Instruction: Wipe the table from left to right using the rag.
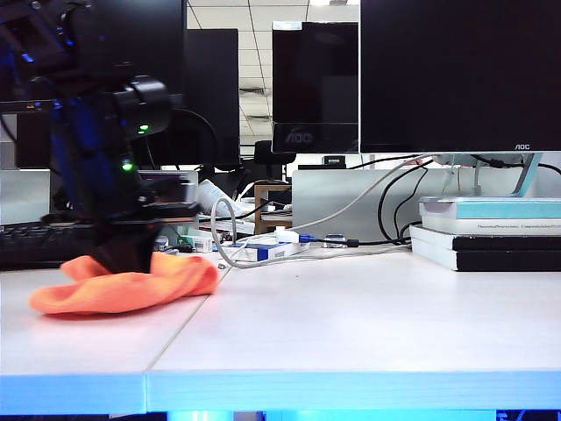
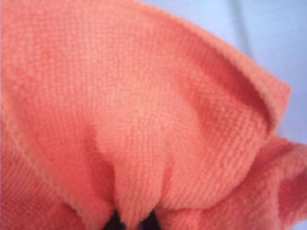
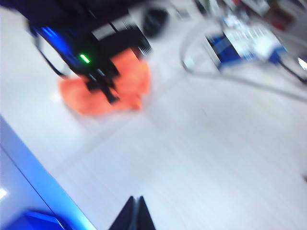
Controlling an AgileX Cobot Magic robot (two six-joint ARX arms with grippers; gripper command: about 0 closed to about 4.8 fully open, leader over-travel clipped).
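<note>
The orange rag (image 1: 131, 285) lies bunched on the left part of the white table (image 1: 351, 324), just left of the panel seam. My left gripper (image 1: 123, 259) points down into it and is shut on a fold of the rag (image 2: 144, 110), which fills the left wrist view, with the dark fingertips (image 2: 113, 223) showing on either side of the fold. In the right wrist view my right gripper (image 3: 135, 199) hangs above bare table (image 3: 201, 143), shut with nothing between its fingers. The rag (image 3: 132, 79) and the left arm (image 3: 91, 52) lie well beyond it. The exterior view does not show the right gripper.
A black keyboard (image 1: 26, 244) sits behind the rag at the far left. Grey cables (image 1: 263, 256) and a small blue-and-white box (image 1: 294, 239) lie mid-back. A stack of books (image 1: 491, 232) stands at the back right under monitors. A black mouse (image 3: 154, 21) is near the rag.
</note>
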